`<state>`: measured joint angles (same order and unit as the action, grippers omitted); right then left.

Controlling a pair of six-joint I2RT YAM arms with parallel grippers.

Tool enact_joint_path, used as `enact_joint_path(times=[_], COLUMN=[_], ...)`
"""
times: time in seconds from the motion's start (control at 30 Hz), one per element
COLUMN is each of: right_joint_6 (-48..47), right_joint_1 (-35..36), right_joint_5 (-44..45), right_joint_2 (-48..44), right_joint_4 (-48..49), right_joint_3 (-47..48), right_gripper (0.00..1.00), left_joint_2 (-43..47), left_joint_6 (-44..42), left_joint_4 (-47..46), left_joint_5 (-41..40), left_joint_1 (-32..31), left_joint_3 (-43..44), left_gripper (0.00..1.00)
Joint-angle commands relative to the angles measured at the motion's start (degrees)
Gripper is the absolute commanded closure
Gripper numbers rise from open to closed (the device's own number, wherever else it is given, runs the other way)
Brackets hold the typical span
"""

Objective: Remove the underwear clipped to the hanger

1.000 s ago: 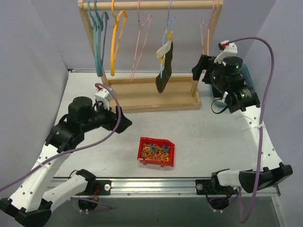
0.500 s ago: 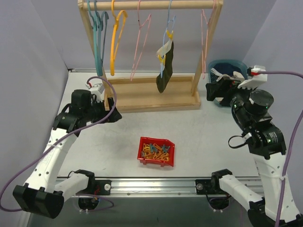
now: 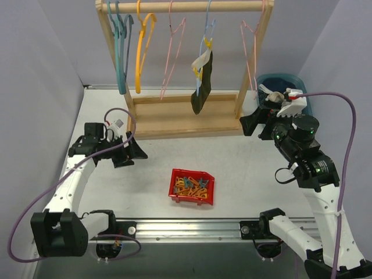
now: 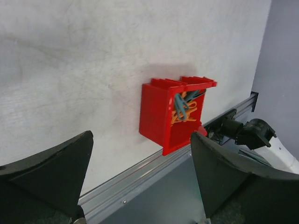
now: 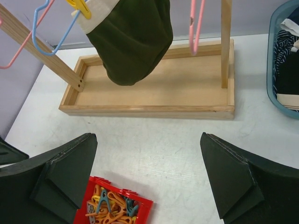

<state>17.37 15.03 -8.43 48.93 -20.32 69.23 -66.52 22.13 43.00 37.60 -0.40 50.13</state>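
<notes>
Looking down from the top camera first: one dark olive pair of underwear [image 3: 201, 87] hangs off a blue hanger [image 3: 207, 32] about mid-rail on the wooden rack [image 3: 186, 6], its bottom clear of the rack's base. The other hangers look bare. The right jaws hover just off the rack's right post, between it and a blue tub [image 3: 280, 76], spread wide with nothing in them. The left jaws sit low over the bench [image 3: 250, 174] near the rack's front left corner, also released and empty. A red bin [image 3: 192, 186] of clips sits front and centre between the arms.

The left wrist cam doesn't add much. It shows the red bin [image 4: 161, 114] with orange and blue clips inside, bare bench around it, and two black fingers [image 4: 51, 172] far apart at the bottom. Nothing is pinched.

The right wrist cam is the useful one. Its fingers [image 5: 56, 177] are wide apart and the underwear [image 5: 133, 42] hangs dead ahead, above the rack's base. A yellow clip [image 5: 80, 6] pins the pale waistband to the hanger. The tub [image 5: 273, 60] at the right edge holds navy patterned cloth, which I'd guess is pairs already taken off.

So I'd call this the approach for the last pair. Next it needs one set of jaws on the cloth just below the waistband and the other squeezing that yellow clip. A straight tug would probably just swing the hanger.
</notes>
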Motion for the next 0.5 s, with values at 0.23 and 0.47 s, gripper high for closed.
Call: enact_joint_path(times=[0.23, 0.47], right_joint_6=[-0.3, -0.8], right_joint_1=[0.6, 2.7], right_joint_5=[-6.5, -8.6], right_joint_2=[0.0, 0.9], right_joint_4=[5.5, 5.9], right_joint_3=[-1.6, 0.3], right_gripper=[0.00, 0.00], left_joint_2=[14.6, 7.0], left_joint_6=[0.3, 12.2], left_joint_4=[-3.5, -24.0], left_joint_5=[12.9, 33.6], left_joint_1=[1.7, 5.7], left_joint_3=[2.7, -7.9], left_gripper=[0.00, 0.83])
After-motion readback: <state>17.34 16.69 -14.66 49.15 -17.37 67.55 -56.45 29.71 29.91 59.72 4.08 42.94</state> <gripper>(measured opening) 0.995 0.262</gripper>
